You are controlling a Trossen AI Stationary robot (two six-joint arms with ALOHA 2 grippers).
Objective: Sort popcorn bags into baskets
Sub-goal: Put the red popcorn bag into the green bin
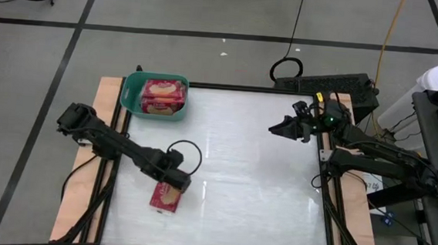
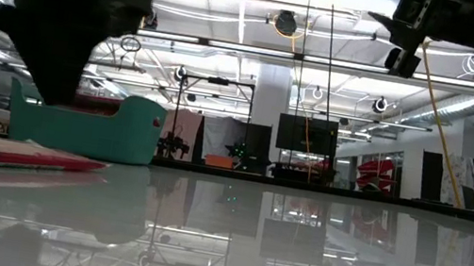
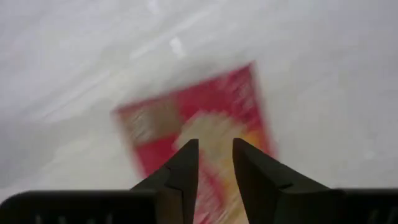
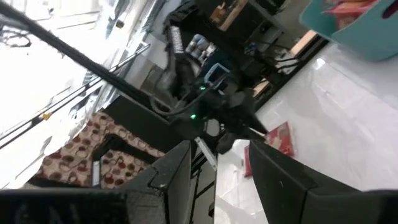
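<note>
One popcorn bag (image 1: 166, 197) lies flat on the tabletop (image 1: 261, 179) at about 8 o'clock, its long axis running roughly 12 to 6 o'clock. The left tool (image 1: 178, 183) hovers over its far end, fingers (image 3: 180, 180) narrowly parted, holding nothing. The basket (image 1: 130, 101), at 11 o'clock, contains more popcorn bags (image 1: 163, 94). The right tool (image 1: 277, 128) waits at 2 o'clock, part open, empty.

The basket (image 1: 154, 97) sits at the table's (image 1: 261, 179) far left corner, with popcorn bags (image 1: 163, 94) inside it. One popcorn bag (image 1: 166, 197) lies flat on the table nearer and slightly right of the basket, under the left gripper (image 1: 178, 183). The right gripper (image 1: 276, 128) hangs over the table's far right part, well apart from both.
</note>
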